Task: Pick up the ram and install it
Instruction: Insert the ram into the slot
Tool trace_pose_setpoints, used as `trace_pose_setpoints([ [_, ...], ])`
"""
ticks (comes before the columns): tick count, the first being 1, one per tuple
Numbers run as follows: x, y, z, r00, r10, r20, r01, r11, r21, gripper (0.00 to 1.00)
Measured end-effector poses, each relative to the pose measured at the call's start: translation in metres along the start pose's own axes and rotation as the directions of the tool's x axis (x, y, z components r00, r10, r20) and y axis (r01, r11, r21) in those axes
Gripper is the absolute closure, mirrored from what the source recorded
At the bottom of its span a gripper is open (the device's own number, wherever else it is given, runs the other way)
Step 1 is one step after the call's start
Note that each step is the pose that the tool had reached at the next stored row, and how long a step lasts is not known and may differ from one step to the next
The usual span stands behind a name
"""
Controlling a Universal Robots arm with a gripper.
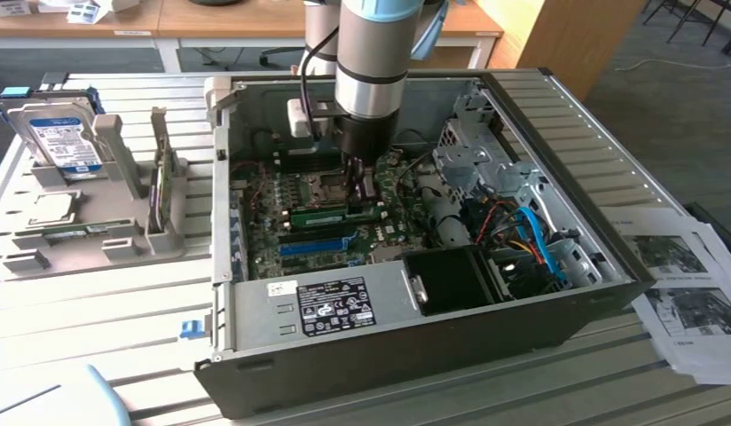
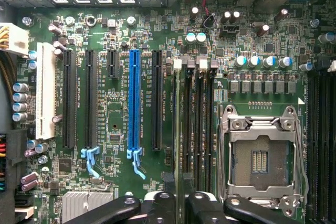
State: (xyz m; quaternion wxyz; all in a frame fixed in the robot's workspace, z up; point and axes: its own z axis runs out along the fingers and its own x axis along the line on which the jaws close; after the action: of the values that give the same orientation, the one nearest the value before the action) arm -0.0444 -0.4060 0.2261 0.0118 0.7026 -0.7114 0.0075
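Pale slatted worktop (image 1: 106,319), open computer case (image 1: 401,355) standing on it, grey parts holder (image 1: 117,241) towards the exterior view's left, printed sheets (image 1: 685,280) at the exterior view's right

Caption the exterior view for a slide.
Robot arm reaches into the open computer case, by the green ram stick on the motherboard.

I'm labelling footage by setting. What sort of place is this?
Probably a robotics lab or workshop: an opened computer case on a slatted bench, a robot arm reaching in, desks behind.

Thin green ram (image 1: 322,216) upright on edge in a motherboard slot inside the case
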Motion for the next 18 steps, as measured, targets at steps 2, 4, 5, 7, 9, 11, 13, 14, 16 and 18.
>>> trace_pose_setpoints([
  [2, 0.000, 0.0000, 0.0000, 1.0000, 0.000, 0.0001, 0.000, 1.0000, 0.0002, 0.82],
  [4, 0.000, -0.0001, 0.0001, 1.0000, 0.000, 0.0002, 0.000, 1.0000, 0.0003, 0.82],
  [5, 0.000, -0.0001, 0.0001, 1.0000, 0.000, 0.0001, 0.000, 1.0000, 0.0002, 0.82],
  [7, 0.000, -0.0001, 0.0001, 1.0000, 0.000, 0.0001, 0.000, 1.0000, 0.0002, 0.82],
  [9, 0.000, -0.0001, 0.0001, 1.0000, 0.000, 0.0002, 0.000, 1.0000, 0.0002, 0.82],
  [11, 0.000, -0.0001, -0.0013, 1.0000, 0.000, 0.0003, 0.000, 1.0000, 0.0003, 0.82],
  [13, 0.000, 0.0000, -0.0038, 1.0000, 0.000, 0.0001, 0.000, 1.0000, 0.0002, 0.82],
  [14, 0.000, 0.0000, -0.0053, 1.0000, 0.000, 0.0001, 0.000, 1.0000, 0.0002, 0.82],
  [16, 0.000, 0.0000, -0.0087, 1.0000, 0.000, 0.0001, 0.000, 1.0000, 0.0002, 0.82],
  [18, 0.000, 0.0000, -0.0123, 1.0000, 0.000, 0.0002, 0.000, 1.0000, 0.0003, 0.82],
])
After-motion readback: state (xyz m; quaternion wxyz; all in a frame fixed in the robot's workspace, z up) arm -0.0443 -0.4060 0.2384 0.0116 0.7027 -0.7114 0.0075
